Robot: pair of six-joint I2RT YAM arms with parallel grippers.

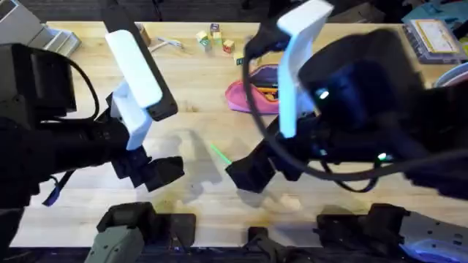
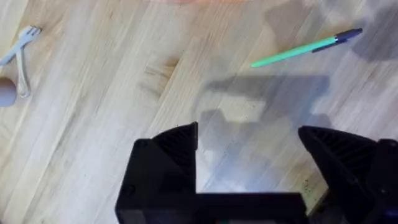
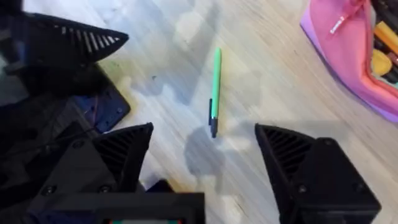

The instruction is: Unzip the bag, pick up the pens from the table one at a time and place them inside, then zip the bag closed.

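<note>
Light wood-plank table [image 1: 88, 204], green pen [image 3: 215, 87]

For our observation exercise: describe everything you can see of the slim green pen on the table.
The slim bright green pen has a plain, plastic-looking barrel and a dark tip section. It lies flat on the light wood-plank table, short of the pink fabric pouch, apart from it. Nothing touches it; both grippers are above the table near it, open.

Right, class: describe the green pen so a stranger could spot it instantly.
Start at the wood-plank table, then find the pink bag. Nearer the arm bases, on bare wood, lies the green pen: slim, bright green, dark-tipped, with nothing touching it.
</note>
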